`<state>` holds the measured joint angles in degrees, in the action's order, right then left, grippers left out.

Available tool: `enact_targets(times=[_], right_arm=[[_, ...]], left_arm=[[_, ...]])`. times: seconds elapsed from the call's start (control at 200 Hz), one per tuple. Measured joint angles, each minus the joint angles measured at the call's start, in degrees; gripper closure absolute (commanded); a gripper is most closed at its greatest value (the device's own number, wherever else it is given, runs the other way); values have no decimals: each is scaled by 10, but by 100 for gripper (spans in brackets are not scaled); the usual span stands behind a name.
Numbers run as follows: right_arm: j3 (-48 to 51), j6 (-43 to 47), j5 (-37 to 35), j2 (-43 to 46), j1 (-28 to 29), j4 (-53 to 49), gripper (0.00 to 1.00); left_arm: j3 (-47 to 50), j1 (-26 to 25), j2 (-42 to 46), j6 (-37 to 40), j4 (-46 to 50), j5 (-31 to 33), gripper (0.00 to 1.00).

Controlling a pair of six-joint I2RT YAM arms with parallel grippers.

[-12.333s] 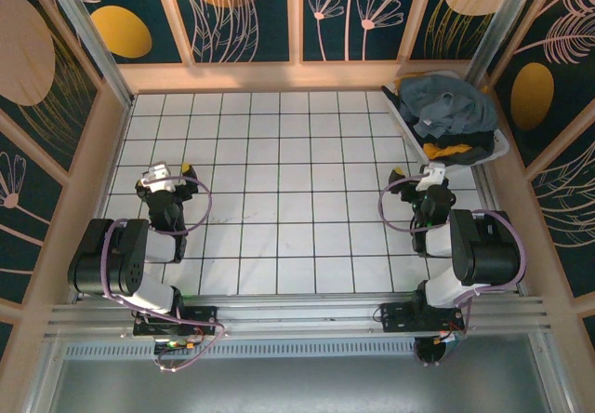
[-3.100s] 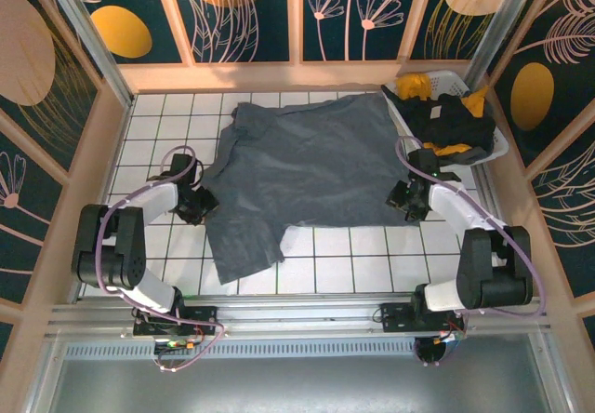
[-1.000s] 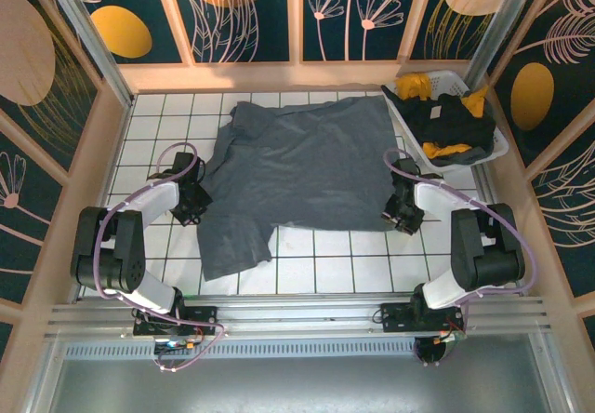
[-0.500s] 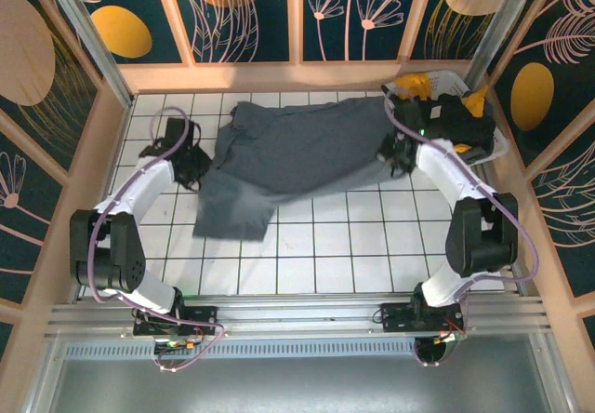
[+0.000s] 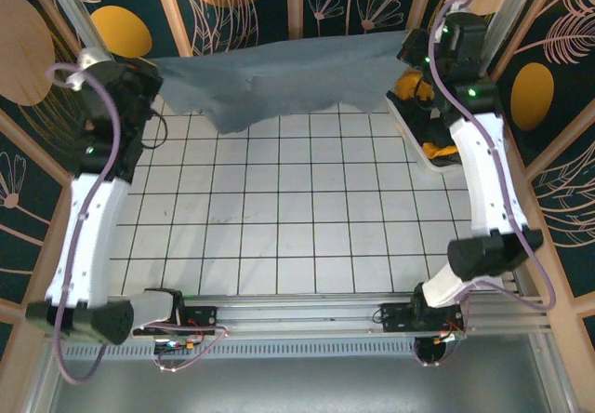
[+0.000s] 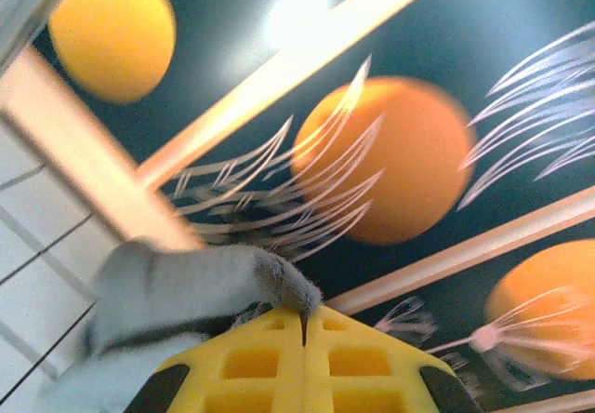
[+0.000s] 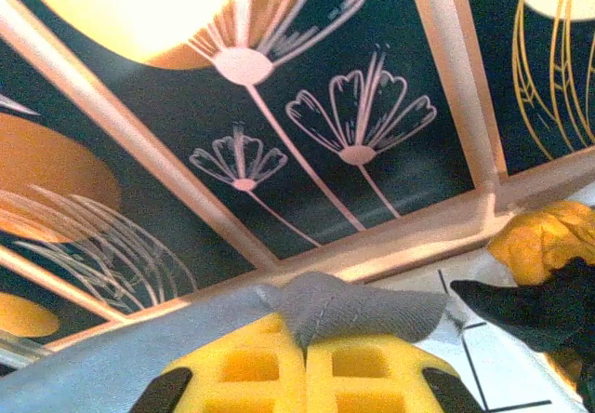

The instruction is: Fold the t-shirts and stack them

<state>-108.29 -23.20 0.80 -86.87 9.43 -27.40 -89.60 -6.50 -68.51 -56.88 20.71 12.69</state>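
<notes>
Both arms reach high at the desk's far edge, the grey-blue t-shirt [image 5: 279,78] strung in the air between them. The left pincer [image 6: 304,325] is clamped on a bunched edge of cloth, and the right pincer [image 7: 305,343] likewise. This looks like the spreading step before any fold. Next it needs lowering flat onto the desk [image 5: 297,218]. Which corners are held? Can't tell. The black and mustard shirts [image 5: 435,123] sit in the basket [image 5: 420,157] at the far right corner, partly hidden by the right arm.

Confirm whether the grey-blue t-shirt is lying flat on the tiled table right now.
No: the grey-blue t-shirt hangs stretched in the air between the left claw and the right claw.
</notes>
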Motion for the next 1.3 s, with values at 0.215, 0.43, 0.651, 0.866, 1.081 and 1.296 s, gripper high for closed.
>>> enact_targets(times=[0.215,0.43,0.651,0.866,1.081,1.296], right_arm=[[85,2,17,164,0,68,100],[18,-22,60,120,-4,114,100],[-76,-52,127,-63,-16,108,100],[-200,-77,162,-203,-23,44,100],[-215,-85,155,-177,-35,26,100],[36,-88,116,11,-42,41,100]], left_arm=[[-96,0,57,12,14,47,100],[-279,16,-78,16,78,34,100],[-353,68,-266,23,137,-62,100],[-471,124,-407,28,186,-168,100],[-510,146,-376,28,176,-227,100],[-274,144,-151,28,154,-220,100]])
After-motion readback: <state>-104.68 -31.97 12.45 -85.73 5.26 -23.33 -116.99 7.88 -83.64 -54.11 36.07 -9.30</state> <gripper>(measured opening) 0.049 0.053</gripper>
